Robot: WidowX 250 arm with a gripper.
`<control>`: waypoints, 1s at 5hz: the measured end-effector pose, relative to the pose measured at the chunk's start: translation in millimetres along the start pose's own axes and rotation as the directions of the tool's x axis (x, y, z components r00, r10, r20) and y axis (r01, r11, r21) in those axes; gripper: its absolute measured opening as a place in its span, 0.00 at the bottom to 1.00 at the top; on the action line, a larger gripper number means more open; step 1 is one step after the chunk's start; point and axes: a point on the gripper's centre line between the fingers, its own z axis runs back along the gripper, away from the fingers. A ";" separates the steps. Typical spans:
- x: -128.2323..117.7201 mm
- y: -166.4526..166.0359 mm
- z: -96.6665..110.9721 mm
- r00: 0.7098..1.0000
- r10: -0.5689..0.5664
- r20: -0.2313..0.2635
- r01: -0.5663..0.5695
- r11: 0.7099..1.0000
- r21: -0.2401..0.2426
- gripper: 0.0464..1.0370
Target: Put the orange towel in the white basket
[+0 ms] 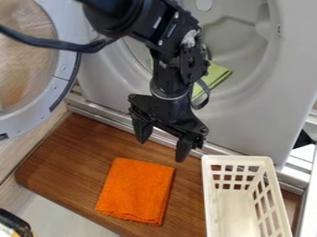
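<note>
The gripper [162,149] hangs in the middle of the camera view, above and slightly behind the orange towel, its two fingers spread apart with nothing between them. Folded into a flat rectangle, the orange towel [136,190] lies on the brown wooden board, apart from the gripper. To its right stands the white basket [237,160], a long container with slotted walls; its visible floor holds nothing.
Behind the arm is a grey washing machine front with a green cloth [215,77] in its drum opening. The round door [60,69] stands open at the left. A metal rail [99,114] runs behind the wooden board [68,162]. A dark object [14,223] sits at the lower left corner.
</note>
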 end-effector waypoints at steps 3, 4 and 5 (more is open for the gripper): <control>-19.8 34.7 -52.1 0.997 0.055 -0.050 -0.054 0.998 0.022 0.96; -22.1 47.9 -98.0 0.997 0.066 -0.044 -0.066 0.998 0.008 0.96; -17.8 46.2 -133.9 0.997 0.046 -0.067 -0.046 0.999 0.003 0.96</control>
